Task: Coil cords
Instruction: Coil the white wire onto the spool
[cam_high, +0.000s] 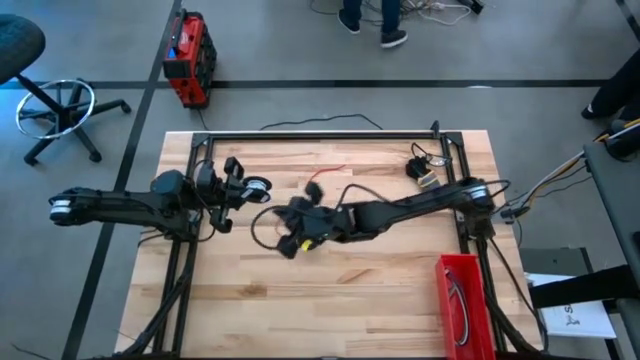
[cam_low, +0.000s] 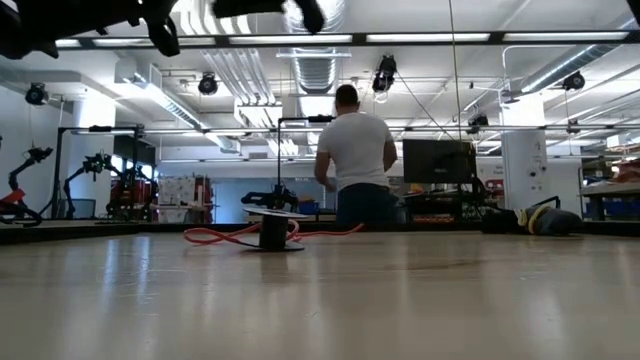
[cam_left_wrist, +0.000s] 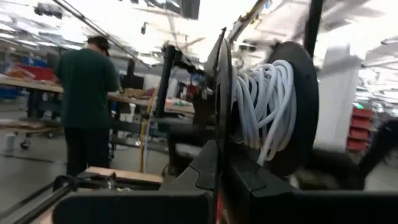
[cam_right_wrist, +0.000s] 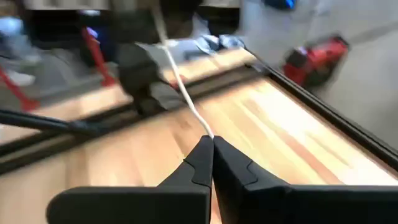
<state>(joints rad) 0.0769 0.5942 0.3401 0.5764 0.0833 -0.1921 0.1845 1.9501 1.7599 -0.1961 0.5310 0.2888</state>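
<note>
The left claw (cam_left_wrist: 217, 155), pressed together on the dark flange of a spool (cam_left_wrist: 292, 106), holds it raised above the counter (cam_high: 330, 290) near the left edge, with the white cord (cam_left_wrist: 264, 106) already wound in several turns around the hub. From there a free strand of the same white cord runs across to the right claw (cam_right_wrist: 210, 155), which is stretched toward the middle of the counter and pinches the strand at its fingertips.

A red cord (cam_low: 225, 236) lies loose on the wood toward the far edge, beside a small dark spool (cam_low: 273, 232). The arm's own black cable (cam_high: 262, 232) loops near the centre, by the right claw.

The white cord looks light, thin and limp; it would likely slip through a loose grip, so a firm hold on the strand near the spool, kept taut, should lay tidy turns. Slack could let loops spring off the hub.

In the room beyond, a person (cam_low: 355, 165) stands facing away.
</note>
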